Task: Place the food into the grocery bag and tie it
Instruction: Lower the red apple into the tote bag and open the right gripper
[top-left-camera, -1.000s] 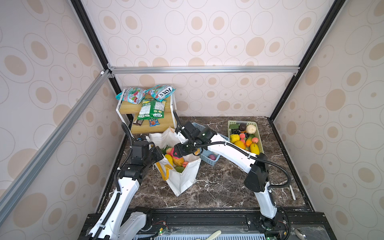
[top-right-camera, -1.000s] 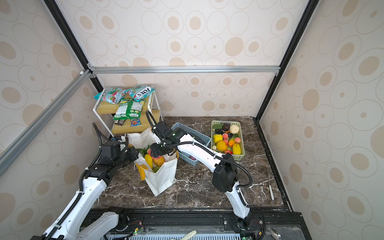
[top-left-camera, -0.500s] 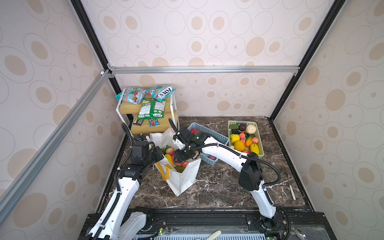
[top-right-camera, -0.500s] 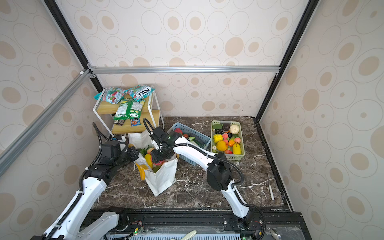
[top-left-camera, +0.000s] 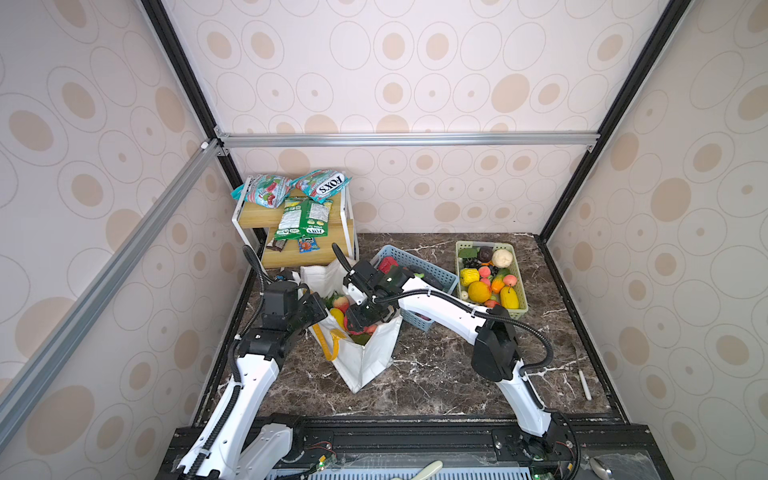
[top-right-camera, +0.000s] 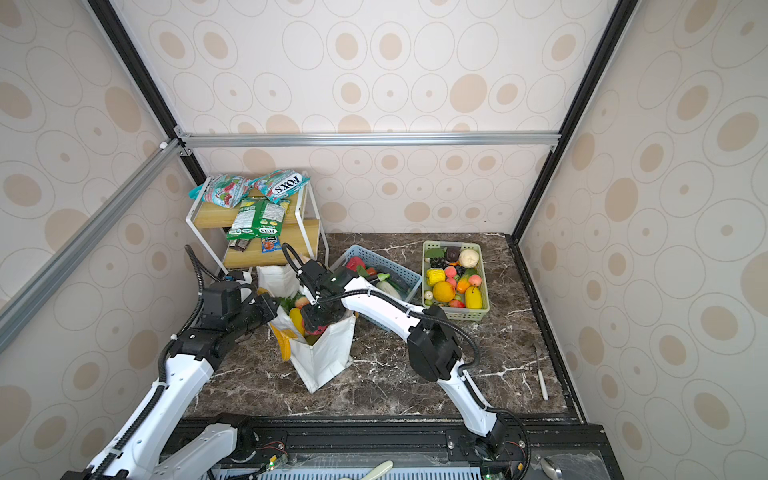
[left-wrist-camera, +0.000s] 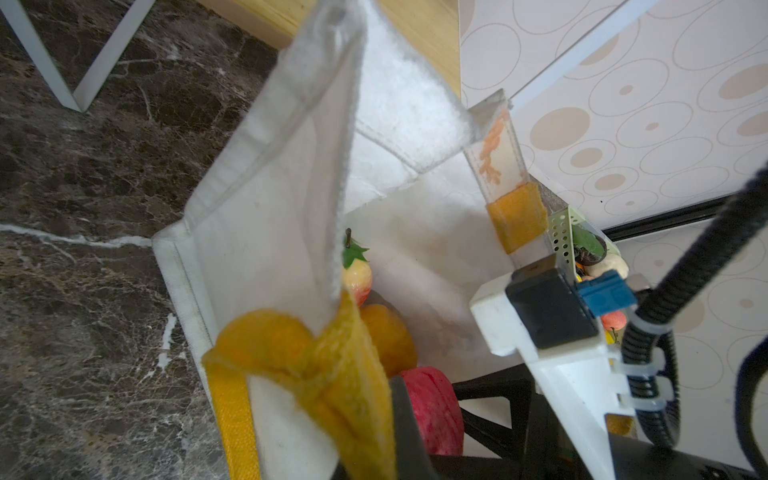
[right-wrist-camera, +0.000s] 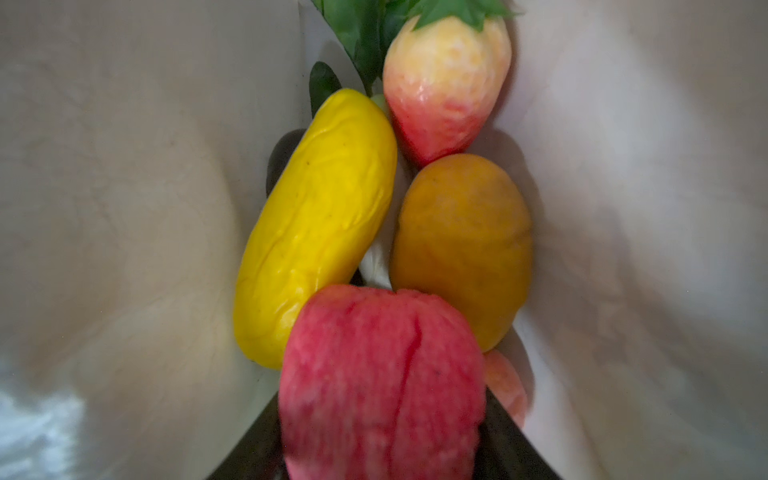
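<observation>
The white grocery bag (top-left-camera: 363, 361) (top-right-camera: 324, 357) stands open at the left of the marble table. My left gripper (top-left-camera: 320, 311) (top-right-camera: 272, 309) (left-wrist-camera: 374, 457) is shut on the bag's yellow handle (left-wrist-camera: 332, 374) at the rim, holding the mouth open. My right gripper (top-left-camera: 361, 322) (top-right-camera: 316, 322) (right-wrist-camera: 380, 415) reaches down inside the bag, shut on a red-pink fruit (right-wrist-camera: 382, 386) (left-wrist-camera: 432, 407). Below it in the bag lie a yellow fruit (right-wrist-camera: 316, 224), an orange fruit (right-wrist-camera: 461, 245) and a pale strawberry (right-wrist-camera: 444, 83). More food fills the green basket (top-left-camera: 521, 309).
A blue basket (top-left-camera: 432, 272) with a few vegetables stands just right of the bag, under my right arm. A two-level shelf (top-left-camera: 345, 241) with snack packets sits behind the bag in the back left corner. A thin white stick (top-left-camera: 585, 384) lies by the right wall.
My right gripper has sunk into the bag's mouth with the red-pink fruit. The left gripper has kept its hold on the handle.
</observation>
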